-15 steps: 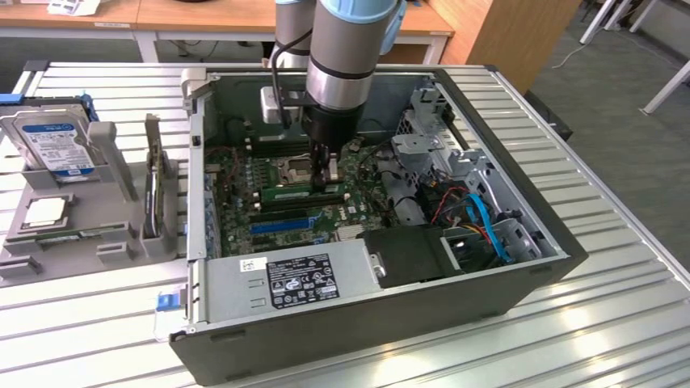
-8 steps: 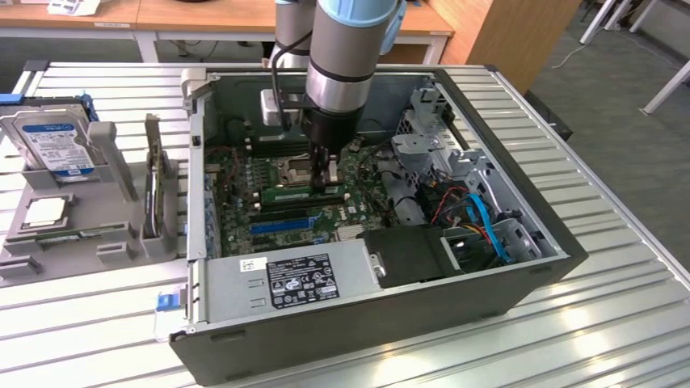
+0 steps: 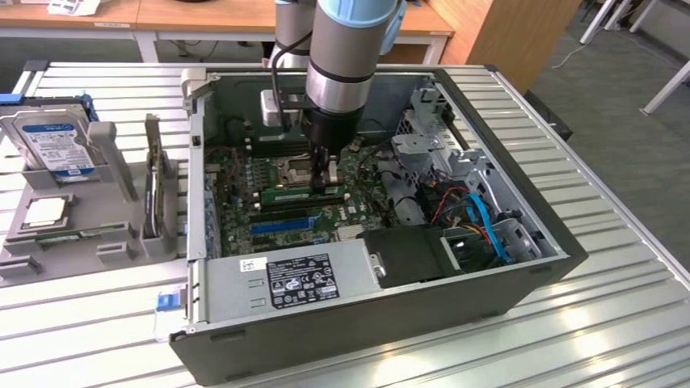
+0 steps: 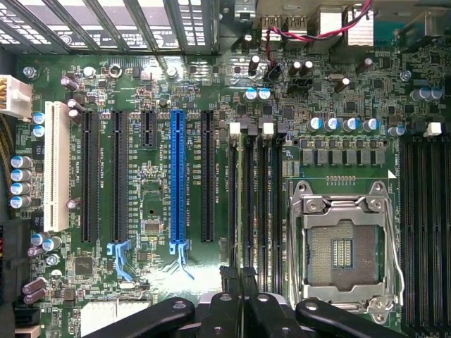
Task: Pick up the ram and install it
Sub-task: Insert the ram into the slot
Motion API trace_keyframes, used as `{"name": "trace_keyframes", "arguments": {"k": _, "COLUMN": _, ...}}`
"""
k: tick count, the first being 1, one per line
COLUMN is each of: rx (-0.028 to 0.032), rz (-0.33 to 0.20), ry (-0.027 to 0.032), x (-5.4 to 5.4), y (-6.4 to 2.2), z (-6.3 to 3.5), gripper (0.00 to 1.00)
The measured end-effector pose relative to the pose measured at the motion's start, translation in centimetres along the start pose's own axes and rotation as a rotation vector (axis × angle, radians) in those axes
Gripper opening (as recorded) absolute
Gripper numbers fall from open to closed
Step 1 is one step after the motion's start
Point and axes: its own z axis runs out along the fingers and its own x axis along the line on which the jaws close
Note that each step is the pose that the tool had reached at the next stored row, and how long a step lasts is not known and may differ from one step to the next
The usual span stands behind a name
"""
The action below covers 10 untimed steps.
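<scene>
Jaws: drawn almost together and clamped on the thin upper edge of the ram [image 4: 243,204]; one gripper [image 3: 329,172], pointing straight down into the open computer case [image 3: 377,343].
Ram: one green stick, standing on edge directly under the jaws and running lengthwise out from between them, in line with the memory slots [image 4: 269,204]. I cannot tell whether it is fully seated.
Memory slots at the jaws: four long black ones, side by side; the ram stands in the one on the outer side, toward the expansion slots.
Second memory bank [image 4: 426,211]: more long black slots well to the far side of the jaws, beyond the socket; their count runs off the frame.
Processor socket [image 4: 343,246]: one, with a metal frame, just beside the jaws, between the two memory banks.
Expansion slots, on the other side of the jaws: one blue slot [image 4: 178,176], four black slots [image 4: 89,176] (three long, one short), and one white slot [image 4: 56,165] farthest off.
Power supply [image 3: 291,279]: one grey box with a black label, inside the case, near the jaws.
Hard drive [image 3: 60,141]: one, blue label, upright in a grey holder [image 3: 108,158] outside the case, well apart from the jaws.
Table [image 3: 615,323]: one, slatted metal, bearing the case and the holder.
</scene>
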Motion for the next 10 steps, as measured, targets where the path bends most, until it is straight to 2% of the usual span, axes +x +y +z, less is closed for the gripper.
{"name": "trace_keyframes", "arguments": {"k": 10, "rx": -0.0003, "rz": -0.014, "ry": 0.0005, "x": 0.0, "y": 0.0, "z": 0.0, "gripper": 0.12}}
